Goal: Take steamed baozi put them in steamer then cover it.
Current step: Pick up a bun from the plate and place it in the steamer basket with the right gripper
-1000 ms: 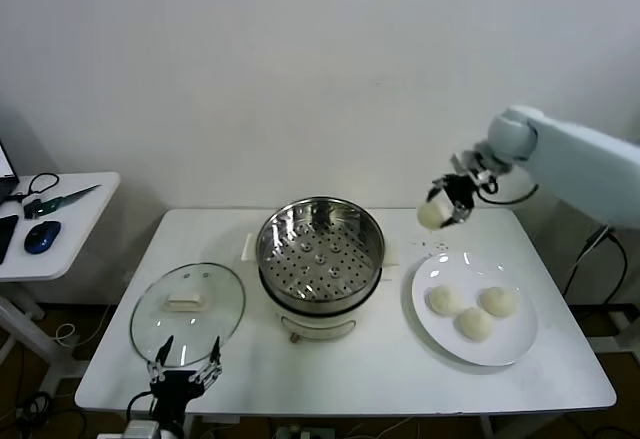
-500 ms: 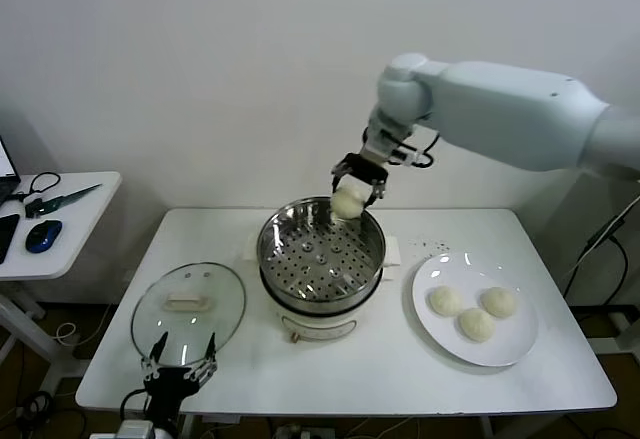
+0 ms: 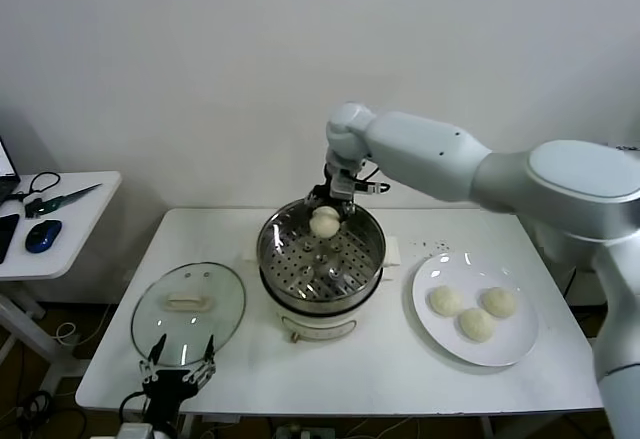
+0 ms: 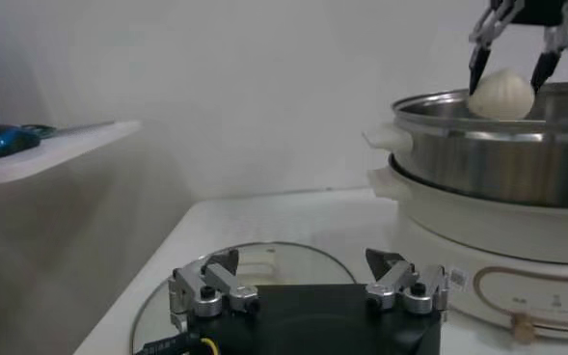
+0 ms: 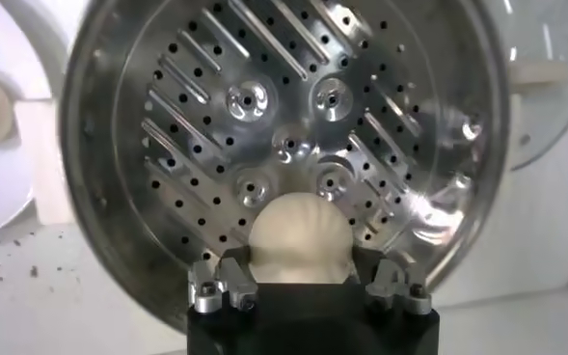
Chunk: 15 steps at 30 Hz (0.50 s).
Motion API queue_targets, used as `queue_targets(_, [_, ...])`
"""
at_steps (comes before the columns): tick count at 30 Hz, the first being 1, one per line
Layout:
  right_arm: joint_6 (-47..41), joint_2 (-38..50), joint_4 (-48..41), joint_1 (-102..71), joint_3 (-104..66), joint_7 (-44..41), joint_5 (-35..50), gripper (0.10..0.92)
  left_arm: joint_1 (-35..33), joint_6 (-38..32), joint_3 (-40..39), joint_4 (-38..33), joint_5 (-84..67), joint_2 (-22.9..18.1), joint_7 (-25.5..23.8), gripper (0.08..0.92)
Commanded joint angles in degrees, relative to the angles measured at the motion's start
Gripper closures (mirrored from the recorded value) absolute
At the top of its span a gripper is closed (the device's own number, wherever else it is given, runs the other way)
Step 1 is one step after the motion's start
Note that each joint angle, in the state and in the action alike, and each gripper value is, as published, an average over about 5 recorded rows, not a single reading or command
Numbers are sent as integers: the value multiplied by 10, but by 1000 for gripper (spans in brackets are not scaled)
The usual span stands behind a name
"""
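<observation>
Right tool [image 3: 326, 209] pinches one small round cream-white dough bun [image 3: 324, 221] between its black fingers [image 4: 478, 60]. It holds the bun over the back part of the round shiny steel steamer pot [image 3: 321, 249], just above the tray full of little holes [image 5: 293, 135]. The bun is not touching the tray. The pot sits on a cream-white base [image 3: 318, 317] in the middle of the white counter [image 3: 400, 359].

Three more white buns [image 3: 472, 309] lie close together on a flat round white plate [image 3: 510, 344], to the right of the pot. The round clear glass lid with a white handle [image 3: 188, 307] lies flat on the counter, to the left of the pot.

Left tool [image 3: 176, 364] waits low at the front edge of the counter, just by the lid, with its fingers [image 4: 206, 285] spread wide and nothing in them.
</observation>
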<state>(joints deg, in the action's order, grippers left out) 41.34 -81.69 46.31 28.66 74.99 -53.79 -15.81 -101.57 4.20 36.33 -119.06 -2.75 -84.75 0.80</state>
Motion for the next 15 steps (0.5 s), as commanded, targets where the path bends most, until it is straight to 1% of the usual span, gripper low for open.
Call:
queue_targets(1, [30, -28, -66, -47, -27, 14, -63, 321, 0, -1, 0, 2, 0, -1, 0, 177])
queue_targets(9, [32, -42, -93, -55, -43, 31, -70, 321, 1, -1, 1, 1, 0, -1, 2, 177])
queue_targets(11, [33, -44, -94, -55, -43, 29, -64, 310, 0, -2, 0, 1, 1, -1, 4, 177])
queue_targets(15, [35, -40, -79, -43, -29, 20, -26, 239, -3, -3, 0, -2, 2, -2, 5, 177])
